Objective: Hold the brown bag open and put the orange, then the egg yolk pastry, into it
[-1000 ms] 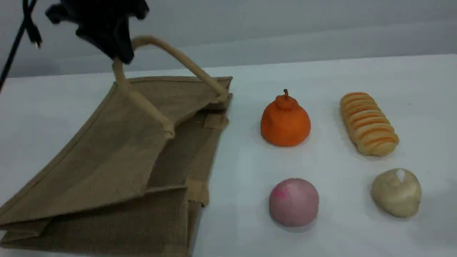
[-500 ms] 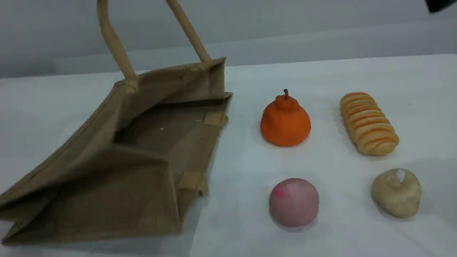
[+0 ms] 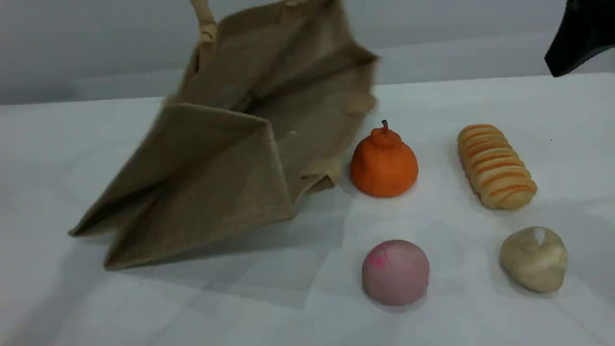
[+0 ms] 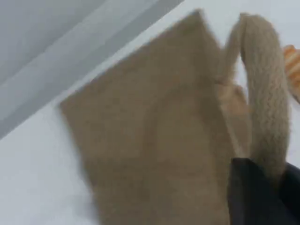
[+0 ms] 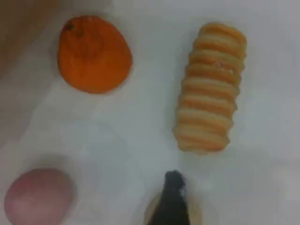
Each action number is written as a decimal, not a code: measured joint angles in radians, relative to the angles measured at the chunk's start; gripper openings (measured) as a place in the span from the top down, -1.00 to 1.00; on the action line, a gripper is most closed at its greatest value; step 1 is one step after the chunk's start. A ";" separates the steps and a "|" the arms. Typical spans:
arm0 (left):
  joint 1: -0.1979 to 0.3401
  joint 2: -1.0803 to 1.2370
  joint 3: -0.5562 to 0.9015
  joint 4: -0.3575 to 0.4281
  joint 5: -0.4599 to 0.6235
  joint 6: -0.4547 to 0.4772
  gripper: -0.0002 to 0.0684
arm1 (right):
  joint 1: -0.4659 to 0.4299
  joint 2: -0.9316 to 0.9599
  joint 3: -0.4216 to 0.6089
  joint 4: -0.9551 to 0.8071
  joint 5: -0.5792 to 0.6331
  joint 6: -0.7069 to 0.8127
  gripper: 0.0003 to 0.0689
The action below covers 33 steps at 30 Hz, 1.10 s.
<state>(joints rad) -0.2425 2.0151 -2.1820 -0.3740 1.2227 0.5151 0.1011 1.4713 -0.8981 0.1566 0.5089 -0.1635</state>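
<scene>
The brown bag (image 3: pixel 230 158) hangs tilted by one rope handle (image 3: pixel 205 21), its lower left corner on the table and its mouth turned right. My left gripper (image 4: pixel 276 190) is shut on that handle (image 4: pixel 267 93), above the scene view's top edge. The orange (image 3: pixel 383 163) sits just right of the bag's lower edge. The egg yolk pastry (image 3: pixel 534 259) lies at the front right. My right gripper (image 3: pixel 564 57) hovers high at the far right, open and holding nothing. In the right wrist view its fingertip (image 5: pixel 173 199) partly covers the pastry (image 5: pixel 197 216); the orange (image 5: pixel 93 54) is at upper left.
A smooth pink ball (image 3: pixel 395 272) lies in front of the orange. A long orange-striped bread roll (image 3: pixel 495 166) lies right of the orange, behind the pastry. The white table (image 3: pixel 456 317) ends at a grey wall behind.
The bag has gone from lying flat to hanging raised by its handle, and has swung right toward the orange. My right gripper has come into view at the top right.
</scene>
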 joint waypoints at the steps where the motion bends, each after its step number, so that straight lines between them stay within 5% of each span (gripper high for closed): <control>1: 0.000 -0.001 0.000 0.000 0.000 0.017 0.70 | 0.000 0.000 0.000 0.002 -0.005 -0.005 -0.66; 13: 0.000 -0.003 0.001 0.006 0.000 0.223 0.70 | 0.000 0.062 0.000 0.105 -0.016 -0.126 -0.66; 25: 0.001 -0.003 0.001 0.032 -0.001 0.238 0.70 | 0.091 0.198 0.000 0.398 -0.127 -0.393 -0.66; 33: 0.001 -0.003 0.000 0.027 -0.002 0.237 0.70 | 0.172 0.313 -0.011 0.408 -0.252 -0.408 -0.66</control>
<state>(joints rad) -0.2416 2.0117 -2.1820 -0.3473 1.2208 0.7518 0.2727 1.7842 -0.9092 0.5648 0.2569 -0.5718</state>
